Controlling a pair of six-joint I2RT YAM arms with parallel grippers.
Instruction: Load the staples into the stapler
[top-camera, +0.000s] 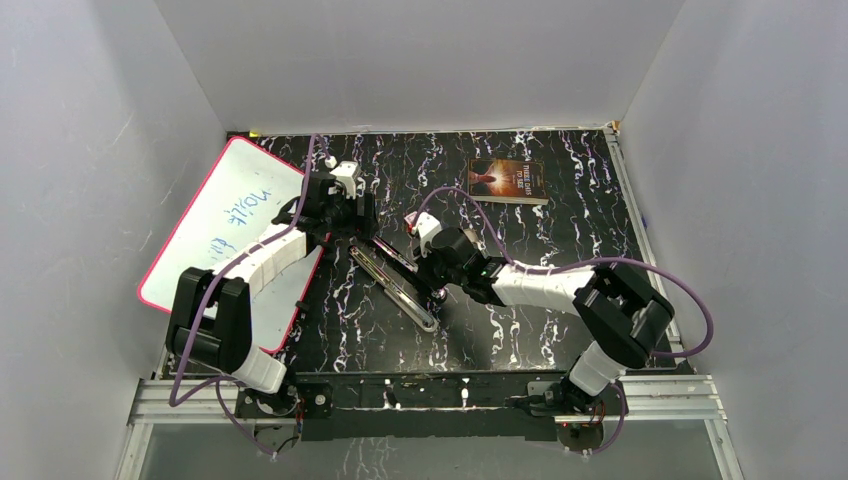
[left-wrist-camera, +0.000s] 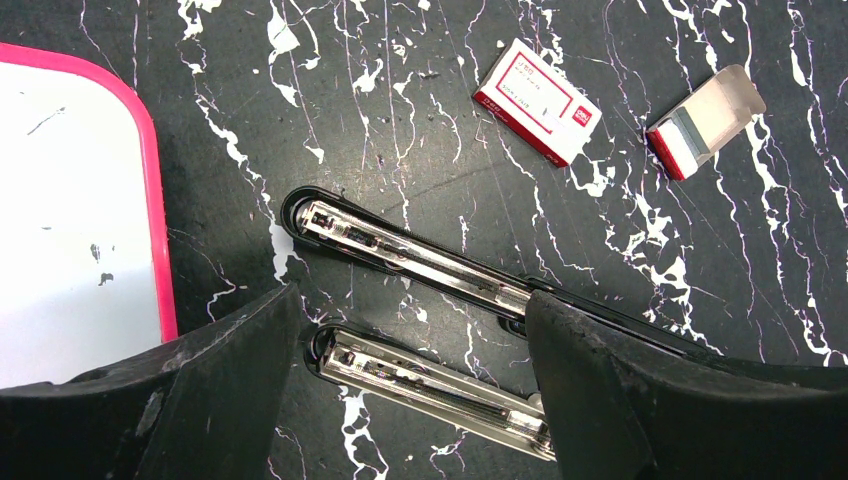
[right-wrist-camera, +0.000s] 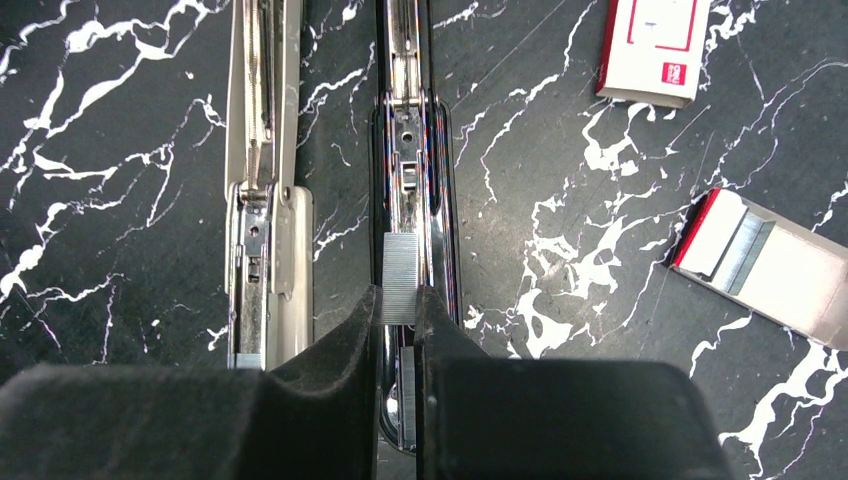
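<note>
Black marbled table (top-camera: 480, 345) is carrying two opened staplers (top-camera: 395, 287) in the overhead view, with both arms reaching over it. Left wrist: the left gripper (left-wrist-camera: 412, 330) is hanging spread wide above the two staplers. Right wrist: the right gripper (right-wrist-camera: 400, 305) is pinching the staples (right-wrist-camera: 400, 270) right over the black stapler's metal channel.

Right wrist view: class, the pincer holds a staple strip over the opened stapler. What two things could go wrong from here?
1. The right pincer grips the staples by one end only; they could tilt and miss the channel of the stapler when released.
2. The left pincer hangs open, not holding the stapler, so pressing might slide it.
</note>
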